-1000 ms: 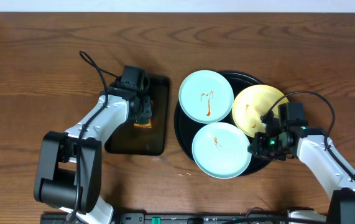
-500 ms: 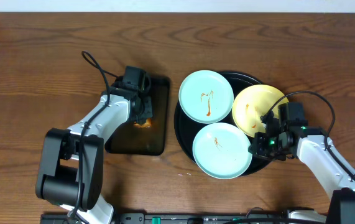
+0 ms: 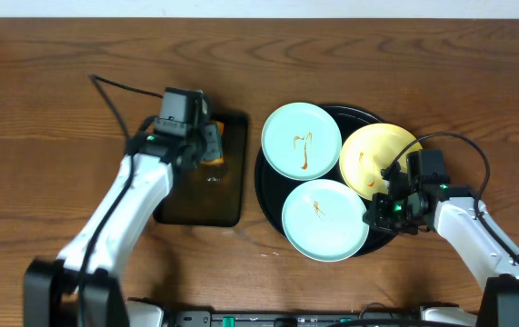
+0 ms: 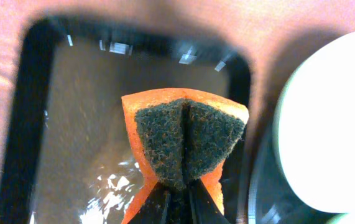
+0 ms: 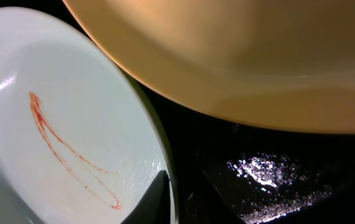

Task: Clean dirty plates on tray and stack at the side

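Observation:
Three plates lie on the round black tray point(image 3: 361, 112): a mint one point(image 3: 302, 139) with a brown smear at the back, a yellow one point(image 3: 374, 160) to the right, and a mint one point(image 3: 323, 220) with a thin red smear at the front. My right gripper point(image 3: 374, 213) point(image 5: 180, 196) is slightly open at the front mint plate point(image 5: 59, 118), one finger on top at the right rim. Just off that rim, the other finger is lost against the dark tray. My left gripper point(image 3: 212, 150) point(image 4: 178, 190) is shut on an orange sponge point(image 4: 186, 140) with a dark scouring face, pinched into a fold.
A smaller rectangular black tray point(image 3: 177, 204) point(image 4: 71, 124) holding a film of water lies left of the round tray, under the sponge. The back mint plate's edge point(image 4: 326, 124) shows at the right of the left wrist view. Bare wooden table surrounds both trays.
My left gripper has closed on the sponge and lifted it off the rectangular tray, the arm rising almost straight up. The right arm and the plates have not moved.

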